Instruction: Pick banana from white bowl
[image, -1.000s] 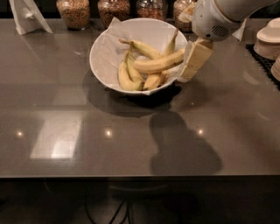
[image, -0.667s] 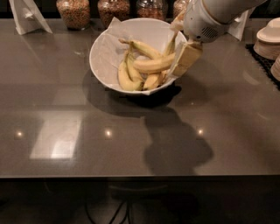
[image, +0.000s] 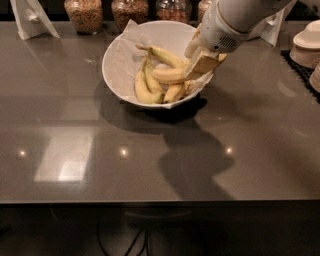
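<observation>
Your gripper reaches into the right side of the white bowl, meeting the right end of the banana. It is still part open, not clamped. The banana lies across shorter bananas inside the bowl, on the grey table.

Dim overhead light, glare spots on table, gripper over white bowl casting shadow

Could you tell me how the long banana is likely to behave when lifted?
Thick and nearly straight, the banana should stay rigid. With the end effector at one end, it may pivot downward. It rests on other bananas, which might shift.
</observation>
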